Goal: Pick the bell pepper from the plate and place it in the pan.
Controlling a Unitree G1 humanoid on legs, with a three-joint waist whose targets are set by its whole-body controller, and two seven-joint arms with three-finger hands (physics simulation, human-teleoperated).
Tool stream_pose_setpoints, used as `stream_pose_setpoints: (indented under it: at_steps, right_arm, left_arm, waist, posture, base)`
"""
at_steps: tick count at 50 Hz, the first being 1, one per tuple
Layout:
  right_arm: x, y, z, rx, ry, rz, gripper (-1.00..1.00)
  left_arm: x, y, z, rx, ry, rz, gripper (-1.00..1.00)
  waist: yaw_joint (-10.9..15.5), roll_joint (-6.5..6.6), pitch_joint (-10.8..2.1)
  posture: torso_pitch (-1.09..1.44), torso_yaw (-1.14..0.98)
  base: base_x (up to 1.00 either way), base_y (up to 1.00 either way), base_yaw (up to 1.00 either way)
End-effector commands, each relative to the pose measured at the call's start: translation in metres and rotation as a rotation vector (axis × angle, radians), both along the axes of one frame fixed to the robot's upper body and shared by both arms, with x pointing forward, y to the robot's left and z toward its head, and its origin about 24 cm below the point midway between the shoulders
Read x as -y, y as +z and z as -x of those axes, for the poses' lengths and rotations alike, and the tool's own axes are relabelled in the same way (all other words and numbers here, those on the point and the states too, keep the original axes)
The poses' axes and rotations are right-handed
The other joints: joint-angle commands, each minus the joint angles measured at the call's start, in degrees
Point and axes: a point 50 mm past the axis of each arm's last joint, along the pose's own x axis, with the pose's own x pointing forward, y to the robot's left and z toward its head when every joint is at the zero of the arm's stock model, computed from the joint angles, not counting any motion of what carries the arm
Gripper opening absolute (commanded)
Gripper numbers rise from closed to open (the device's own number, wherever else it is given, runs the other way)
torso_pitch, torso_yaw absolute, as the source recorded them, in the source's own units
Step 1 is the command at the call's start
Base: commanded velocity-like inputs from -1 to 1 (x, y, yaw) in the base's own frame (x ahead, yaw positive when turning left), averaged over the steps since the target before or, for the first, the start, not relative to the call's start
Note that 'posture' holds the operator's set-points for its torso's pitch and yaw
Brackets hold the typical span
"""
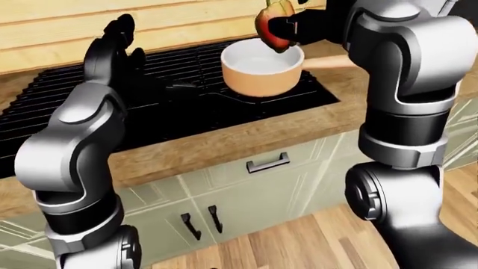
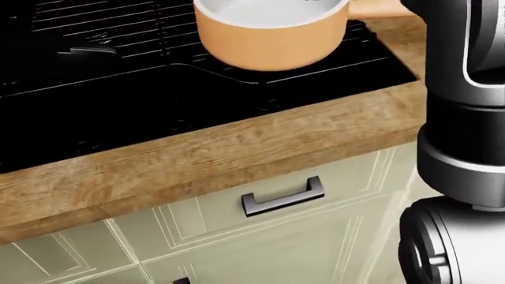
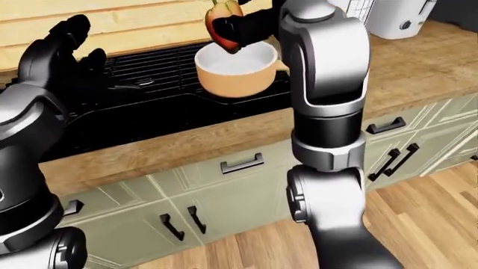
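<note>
Red-and-yellow bell pepper (image 1: pixel 273 22) sits grasped in the right hand's black fingers (image 1: pixel 289 27), directly above the orange, white-lined pan (image 1: pixel 261 70); only lowering and releasing remain. Left hand (image 1: pixel 114 42) hangs released.

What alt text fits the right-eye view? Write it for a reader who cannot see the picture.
The robot's right hand holds a red bell pepper just above an orange pan on the black stove. Its left hand is raised, fingers open, at the view's left, over a wooden counter with pale green cabinets.
</note>
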Motion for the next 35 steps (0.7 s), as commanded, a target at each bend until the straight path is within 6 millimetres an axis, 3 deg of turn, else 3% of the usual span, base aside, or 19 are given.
stream_pose_setpoints:
  at_steps: [1, 4, 6, 8, 12, 13, 15, 20, 24, 25, 27, 30, 31, 32, 35]
  right_arm:
    - [-0.004, 0.019, 0.008, 0.088, 0.018, 0.0, -1.0]
    - [-0.004, 0.019, 0.008, 0.086, 0.014, 0.007, -1.0]
    - [-0.003, 0.017, 0.009, 0.085, 0.013, 0.006, -1.0]
    - [-0.002, 0.017, 0.01, 0.086, 0.01, 0.006, -1.0]
    - [0.0, 0.018, 0.01, 0.091, 0.003, 0.003, -1.0]
    - [0.0, 0.018, 0.01, 0.092, -0.001, -0.002, -1.0]
    - [0.0, 0.017, 0.009, 0.091, -0.012, 0.013, -1.0]
    - [0.0, 0.017, 0.01, 0.09, -0.016, 0.017, -1.0]
    - [0.0, 0.019, 0.01, 0.088, -0.017, 0.026, -1.0]
    - [0.0, 0.019, 0.009, 0.087, -0.018, 0.026, -1.0]
    - [0.001, 0.023, 0.01, 0.089, -0.019, 0.029, -1.0]
    - [0.004, 0.025, 0.01, 0.091, -0.026, 0.032, -1.0]
    - [0.006, 0.027, 0.011, 0.096, -0.03, 0.03, -1.0]
    - [0.006, 0.029, 0.012, 0.104, -0.03, 0.032, -1.0]
    - [0.009, 0.03, 0.013, 0.104, -0.033, 0.027, -1.0]
  left_arm:
    - [-0.004, 0.014, 0.005, 0.071, 0.02, -0.002, 1.0]
    - [-0.004, 0.015, 0.005, 0.071, 0.02, -0.001, 1.0]
    - [-0.003, 0.013, 0.005, 0.07, 0.019, -0.001, 1.0]
    - [-0.003, 0.014, 0.005, 0.071, 0.019, -0.003, 1.0]
    - [-0.003, 0.014, 0.004, 0.072, 0.019, -0.001, 1.0]
    - [-0.003, 0.014, 0.004, 0.072, 0.019, 0.0, 1.0]
    - [-0.004, 0.011, 0.004, 0.07, 0.02, 0.003, 1.0]
    - [-0.006, 0.011, 0.005, 0.069, 0.023, 0.005, 1.0]
    - [-0.007, 0.013, 0.002, 0.072, 0.031, 0.007, 1.0]
    - [-0.008, 0.016, 0.0, 0.076, 0.034, 0.013, 1.0]
    - [-0.007, 0.018, -0.002, 0.081, 0.034, 0.016, 1.0]
    - [-0.006, 0.022, -0.005, 0.085, 0.034, 0.022, 1.0]
    - [-0.005, 0.022, -0.006, 0.087, 0.033, 0.022, 1.0]
    - [-0.005, 0.023, -0.006, 0.088, 0.034, 0.022, 1.0]
    - [-0.004, 0.024, -0.007, 0.09, 0.032, 0.02, 1.0]
  waist:
    - [0.4, -0.64, -1.57]
    - [0.0, -0.12, -1.58]
    - [0.9, 1.42, -3.75]
    - [0.7, 2.83, -4.71]
    - [0.3, 6.42, -3.92]
    - [-1.3, 6.68, -3.66]
    - [-1.0, 5.94, -2.52]
    - [-1.0, 2.7, -2.87]
    - [-0.3, 1.87, -3.16]
    - [-0.2, 2.22, -4.69]
    - [-0.3, 4.54, -5.17]
    - [-0.1, 4.89, -5.79]
    - [0.0, 4.77, -5.69]
    - [0.0, 4.87, -4.05]
    - [0.8, 1.43, -1.94]
  posture:
    - [0.0, 0.0]
    - [0.0, 0.0]
    - [0.0, 0.0]
    - [0.0, 0.0]
    - [0.0, 0.0]
    - [0.0, 0.0]
    - [0.0, 0.0]
    - [0.0, 0.0]
    - [0.0, 0.0]
    - [0.0, 0.0]
    - [0.0, 0.0]
    - [0.0, 0.0]
    - [0.0, 0.0]
    - [0.0, 0.0]
    - [0.0, 0.0]
  base:
    - [0.0, 0.0, 0.0]
    - [0.0, 0.0, 0.0]
    - [-0.16, 0.0, 0.66]
    - [-0.41, 0.0, 1.0]
    - [-0.42, 0.0, 0.97]
    - [0.0, 0.0, 0.0]
    - [0.0, 0.0, 0.0]
    - [0.0, 0.0, 0.0]
    - [0.0, -0.01, 0.0]
    - [0.01, -0.26, 0.0]
    - [0.0, -0.28, 0.0]
    - [0.0, -0.29, 0.0]
    - [0.01, -0.29, 0.0]
    - [0.0, 0.0, 0.0]
    - [0.0, 0.0, 0.0]
